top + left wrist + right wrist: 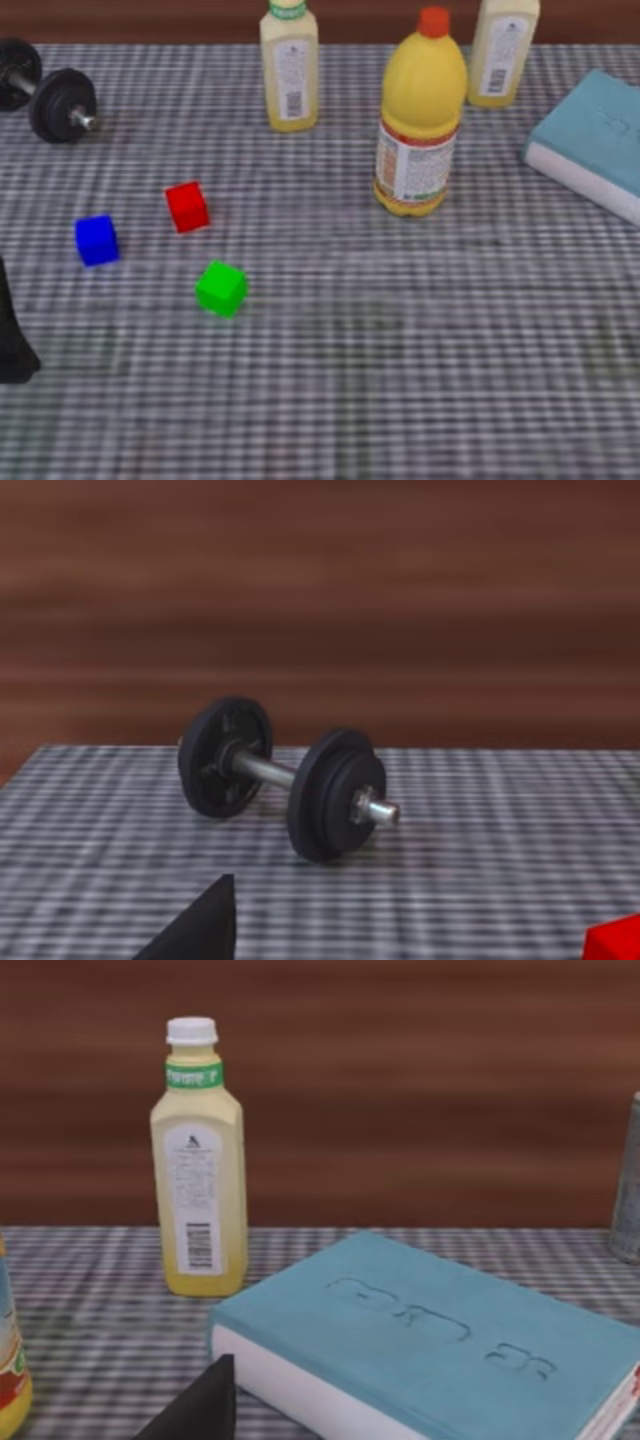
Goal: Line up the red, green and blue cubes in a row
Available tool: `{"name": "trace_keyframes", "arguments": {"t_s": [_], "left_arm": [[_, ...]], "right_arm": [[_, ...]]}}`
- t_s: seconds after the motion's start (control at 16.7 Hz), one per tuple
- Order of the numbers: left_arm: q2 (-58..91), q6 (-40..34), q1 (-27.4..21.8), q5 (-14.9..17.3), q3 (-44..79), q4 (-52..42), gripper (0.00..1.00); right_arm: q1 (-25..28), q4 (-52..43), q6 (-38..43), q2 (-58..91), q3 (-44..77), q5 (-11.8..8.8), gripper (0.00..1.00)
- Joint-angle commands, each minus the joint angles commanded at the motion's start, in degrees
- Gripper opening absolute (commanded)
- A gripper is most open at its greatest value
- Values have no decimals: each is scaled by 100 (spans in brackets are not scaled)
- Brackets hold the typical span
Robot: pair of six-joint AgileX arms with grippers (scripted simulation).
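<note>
Cubes sit loose at left-centre, red [187,207], blue [96,240], green [221,288] in a triangle, unaligned since no gripper holds one; jaw states cannot be told.

My left arm's matte black pincer [14,345] parked at the tabletop's left edge, my right arm out of the top view
</note>
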Motion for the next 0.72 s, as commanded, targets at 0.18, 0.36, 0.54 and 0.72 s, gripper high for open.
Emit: {"name": "trace_keyframes", "arguments": {"t_s": [0.18, 0.36, 0.54, 0.72], "left_arm": [[37, 11, -7, 5, 33, -24, 100], [415, 126, -71, 41, 354, -268, 100], [1202, 375, -178, 89, 973, -773, 100], [2363, 759, -314, 124, 1840, -1507, 100]], "right_arm": [[0, 0, 0, 0, 0, 0, 100], [0, 0, 0, 0, 0, 0, 100], [0, 0, 0, 0, 0, 0, 100], [0, 0, 0, 0, 0, 0, 100]]}}
